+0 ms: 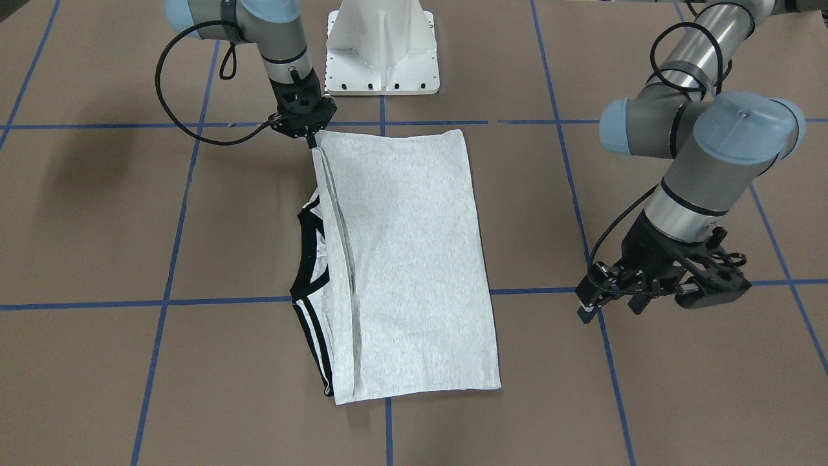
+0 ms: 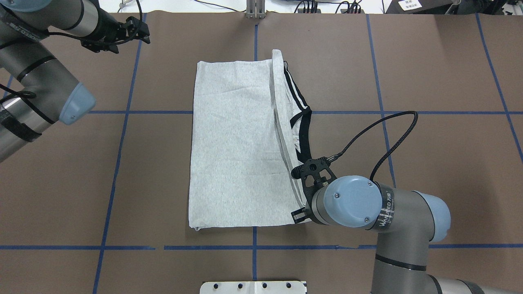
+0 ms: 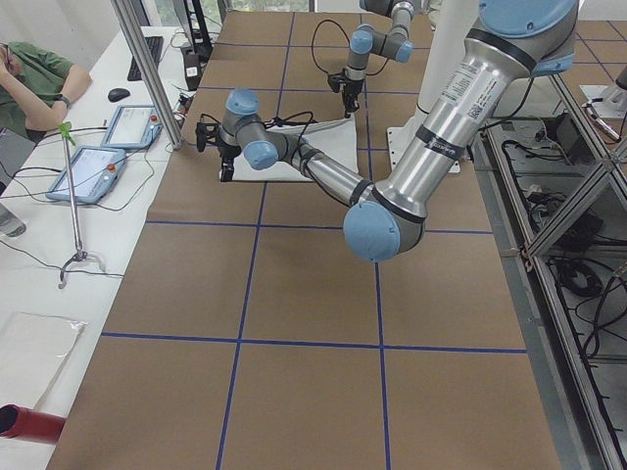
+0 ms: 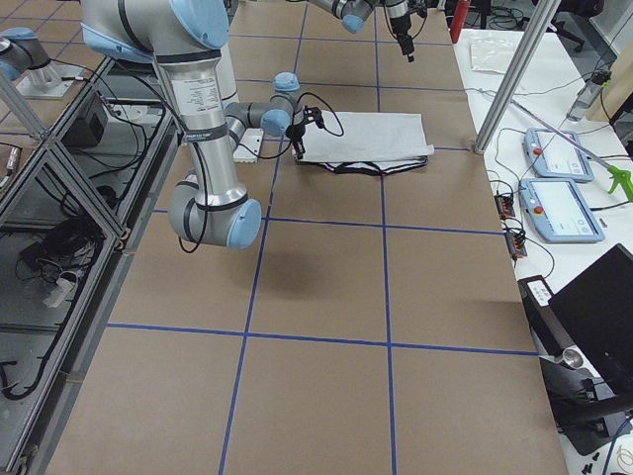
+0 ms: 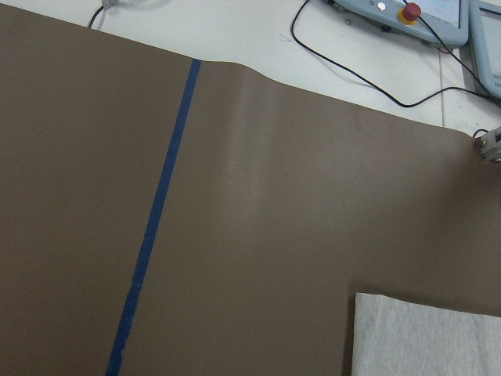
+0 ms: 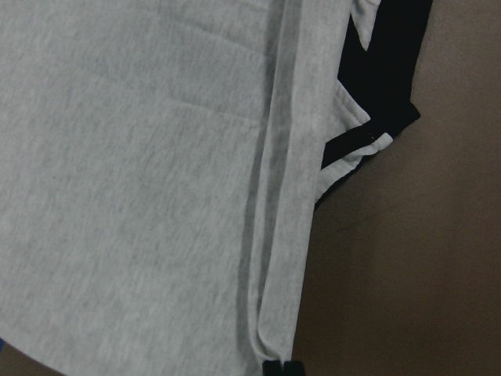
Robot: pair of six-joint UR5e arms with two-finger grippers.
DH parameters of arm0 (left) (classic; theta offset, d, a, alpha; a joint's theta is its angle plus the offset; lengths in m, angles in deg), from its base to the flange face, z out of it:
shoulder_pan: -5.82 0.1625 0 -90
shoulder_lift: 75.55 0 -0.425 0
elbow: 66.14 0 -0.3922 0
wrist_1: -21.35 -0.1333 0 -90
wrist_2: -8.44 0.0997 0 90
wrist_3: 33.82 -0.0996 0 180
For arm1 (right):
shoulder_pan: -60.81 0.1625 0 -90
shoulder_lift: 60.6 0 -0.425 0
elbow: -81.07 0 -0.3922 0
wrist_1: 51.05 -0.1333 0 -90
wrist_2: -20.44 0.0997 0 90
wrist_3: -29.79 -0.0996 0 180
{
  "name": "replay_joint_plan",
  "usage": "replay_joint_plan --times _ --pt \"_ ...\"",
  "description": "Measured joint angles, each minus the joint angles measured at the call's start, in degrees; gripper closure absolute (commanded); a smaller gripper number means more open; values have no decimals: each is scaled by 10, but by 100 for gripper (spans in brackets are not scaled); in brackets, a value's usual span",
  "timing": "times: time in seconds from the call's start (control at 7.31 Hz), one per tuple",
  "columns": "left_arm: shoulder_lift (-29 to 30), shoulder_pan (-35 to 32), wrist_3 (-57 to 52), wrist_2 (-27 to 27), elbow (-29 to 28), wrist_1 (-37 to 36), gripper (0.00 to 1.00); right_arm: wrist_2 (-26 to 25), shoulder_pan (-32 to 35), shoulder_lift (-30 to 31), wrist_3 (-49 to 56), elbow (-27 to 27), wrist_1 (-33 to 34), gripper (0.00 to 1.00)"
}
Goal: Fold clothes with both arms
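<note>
Two fingers of the right gripper point(image 1: 315, 141) are pinched together on the shirt point(image 1: 407, 259), at its corner nearest the robot on the robot's right side. The right wrist view shows the black fingertips point(image 6: 280, 366) at the end of a narrow folded strip of grey cloth. That strip runs as a slightly raised ridge along the whole right edge of the shirt, away from the held corner. The left gripper point(image 1: 611, 309) has its jaws apart and holds nothing. It hangs over bare table point(image 1: 97, 213) on the robot's left, toward the far side and well apart from the shirt. Its wrist view takes in brown paper, a line of blue tape point(image 5: 153, 227) and one grey corner of cloth at the lower right. The shirt lies folded lengthwise into a long rectangle at the table's middle, plain side up and mostly flat. Its black collar point(image 2: 303, 134) and striped cuffs point(image 2: 296, 94) peek out from under the right edge. The right arm point(image 2: 367, 204) bends low over the near right of the shirt, and the left arm point(image 2: 45, 90) reaches across the left side. A white pedestal point(image 1: 381, 45) stands at the robot's end of the table.
</note>
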Motion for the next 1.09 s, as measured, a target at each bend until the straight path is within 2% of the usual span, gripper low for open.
replay_joint_plan --times 0.55,0.68,1.09 --pt "-1 2 -3 0 -4 3 0 -4 18 -15 -10 -4 -2 0" --pt "-1 2 -3 0 -6 4 0 -9 33 -37 -4 14 -2 0" --pt "-1 2 -4 0 -12 6 0 -45 69 -128 49 123 2 0"
